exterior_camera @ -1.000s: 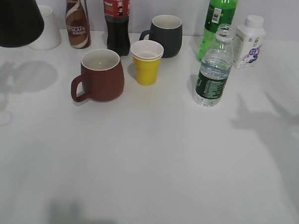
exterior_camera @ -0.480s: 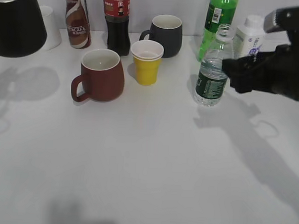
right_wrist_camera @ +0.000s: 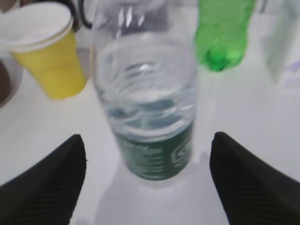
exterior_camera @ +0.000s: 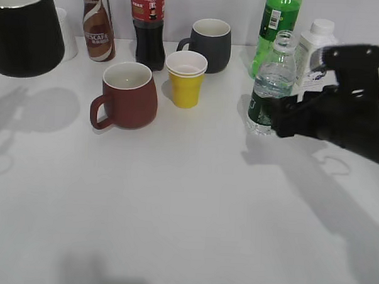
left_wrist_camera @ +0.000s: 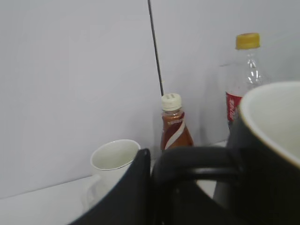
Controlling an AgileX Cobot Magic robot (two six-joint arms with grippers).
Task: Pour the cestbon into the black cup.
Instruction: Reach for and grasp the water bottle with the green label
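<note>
The cestbon [exterior_camera: 270,89] stands uncapped on the white table at the right, partly filled with water. My right gripper [exterior_camera: 279,122] is level with its green label, just to its right. In the right wrist view the gripper [right_wrist_camera: 147,187] is open, with a dark finger [right_wrist_camera: 47,187] on either side of the bottle [right_wrist_camera: 147,108], and neither touches it. The black cup [exterior_camera: 24,28] hangs in the air at the far left. In the left wrist view my left gripper [left_wrist_camera: 154,187] is shut on the handle [left_wrist_camera: 197,161] of the cup [left_wrist_camera: 269,154]. The left arm is out of the exterior view.
A brown-red mug [exterior_camera: 125,95], a yellow paper cup [exterior_camera: 186,79], a dark-grey mug [exterior_camera: 209,45], a cola bottle [exterior_camera: 147,27], a Nescafe bottle [exterior_camera: 97,25] and a white cup [exterior_camera: 67,33] stand at the back. A green soda bottle [exterior_camera: 276,26] and a white milk bottle [exterior_camera: 316,53] stand behind the cestbon.
My right arm has come in from the right and moved left up to the cestbon. The black cup has kept its height and shifted a little right.
</note>
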